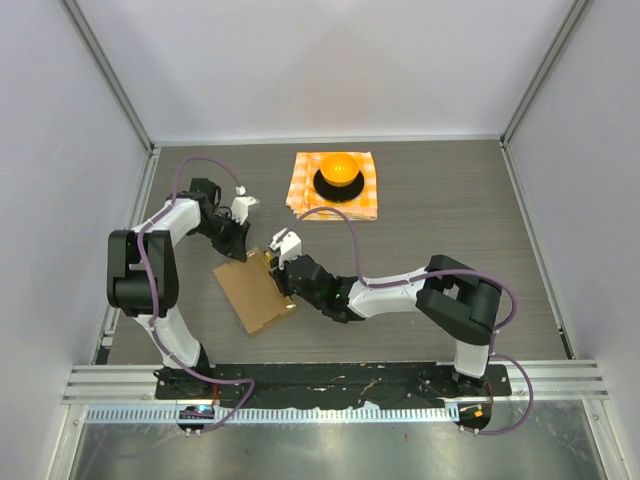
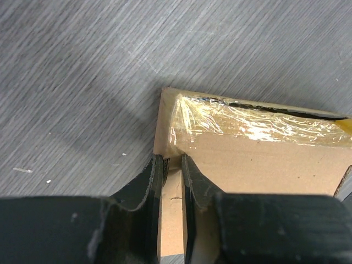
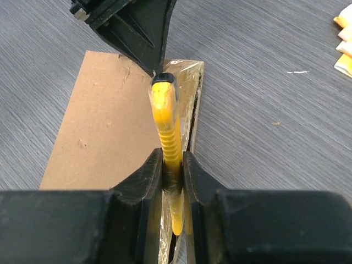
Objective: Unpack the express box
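The express box [image 1: 255,293] is a flat brown cardboard mailer lying askew on the grey table, left of centre. Clear tape [image 2: 247,124] runs along its seamed edge. My left gripper [image 1: 240,252] is at the box's far corner, its jaws nearly closed across the cardboard edge [image 2: 172,159]. My right gripper [image 1: 283,272] is shut on a yellow utility knife [image 3: 165,115]. The knife points along the taped right edge of the box [image 3: 110,121], with its tip well away from the left gripper's fingers [image 3: 137,27].
An orange-checkered cloth [image 1: 300,195] lies at the back centre, with an orange dome on a black base [image 1: 338,170] on it. A corner of the cloth shows in the right wrist view [image 3: 344,38]. White walls enclose the table on three sides.
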Controlling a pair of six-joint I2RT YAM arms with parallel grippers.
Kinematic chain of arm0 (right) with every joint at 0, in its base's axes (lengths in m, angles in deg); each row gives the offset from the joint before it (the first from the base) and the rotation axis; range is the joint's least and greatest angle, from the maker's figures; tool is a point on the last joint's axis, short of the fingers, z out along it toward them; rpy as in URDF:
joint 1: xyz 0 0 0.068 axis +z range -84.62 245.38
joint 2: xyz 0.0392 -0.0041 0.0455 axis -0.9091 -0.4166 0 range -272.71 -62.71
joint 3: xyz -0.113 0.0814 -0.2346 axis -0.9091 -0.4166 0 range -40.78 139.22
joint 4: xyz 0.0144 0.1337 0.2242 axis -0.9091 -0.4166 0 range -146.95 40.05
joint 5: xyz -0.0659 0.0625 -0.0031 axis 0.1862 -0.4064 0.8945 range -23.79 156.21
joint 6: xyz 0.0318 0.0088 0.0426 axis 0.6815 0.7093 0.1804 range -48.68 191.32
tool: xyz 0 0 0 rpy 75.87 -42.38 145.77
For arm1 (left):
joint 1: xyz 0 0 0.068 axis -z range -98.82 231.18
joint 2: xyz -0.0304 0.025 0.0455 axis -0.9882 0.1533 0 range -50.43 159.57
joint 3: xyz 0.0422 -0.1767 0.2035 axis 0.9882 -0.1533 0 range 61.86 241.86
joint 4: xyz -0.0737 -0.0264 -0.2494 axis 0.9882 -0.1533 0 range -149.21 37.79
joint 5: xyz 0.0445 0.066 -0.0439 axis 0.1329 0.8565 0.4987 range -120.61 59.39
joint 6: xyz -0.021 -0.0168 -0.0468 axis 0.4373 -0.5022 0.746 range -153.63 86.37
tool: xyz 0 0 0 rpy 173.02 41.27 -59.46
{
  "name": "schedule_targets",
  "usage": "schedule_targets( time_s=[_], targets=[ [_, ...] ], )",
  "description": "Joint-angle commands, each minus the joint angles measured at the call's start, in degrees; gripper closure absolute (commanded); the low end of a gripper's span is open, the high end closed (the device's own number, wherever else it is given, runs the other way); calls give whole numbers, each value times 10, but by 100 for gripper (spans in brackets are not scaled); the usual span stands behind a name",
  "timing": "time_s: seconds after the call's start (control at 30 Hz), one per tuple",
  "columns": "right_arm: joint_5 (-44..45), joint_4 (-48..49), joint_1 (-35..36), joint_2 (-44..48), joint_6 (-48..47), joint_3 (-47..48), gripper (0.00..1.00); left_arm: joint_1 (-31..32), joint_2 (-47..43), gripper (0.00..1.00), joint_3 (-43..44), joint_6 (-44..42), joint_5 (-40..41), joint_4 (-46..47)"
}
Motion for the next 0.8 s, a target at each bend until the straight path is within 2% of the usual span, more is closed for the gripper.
schedule_targets(
  time_s=[0.0,0.23,0.5,0.6,0.7,0.77],
  targets=[
    [19,32,11,29,25,-27,99,7,38,83,-28,-5,40,-73],
    [86,44,62,59,31,-86,99,-2,36,87,-39,-11,56,-73],
    [127,13,103,120,51,-137,99,-15,38,89,-37,-17,59,-80],
    [131,-23,106,124,53,-124,99,-16,34,85,-32,-19,60,-90],
    [141,-59,111,119,68,-109,99,-16,22,75,-13,-19,52,-118],
    [145,-72,114,113,81,-106,99,-33,13,64,7,-21,45,-140]
  ],
)
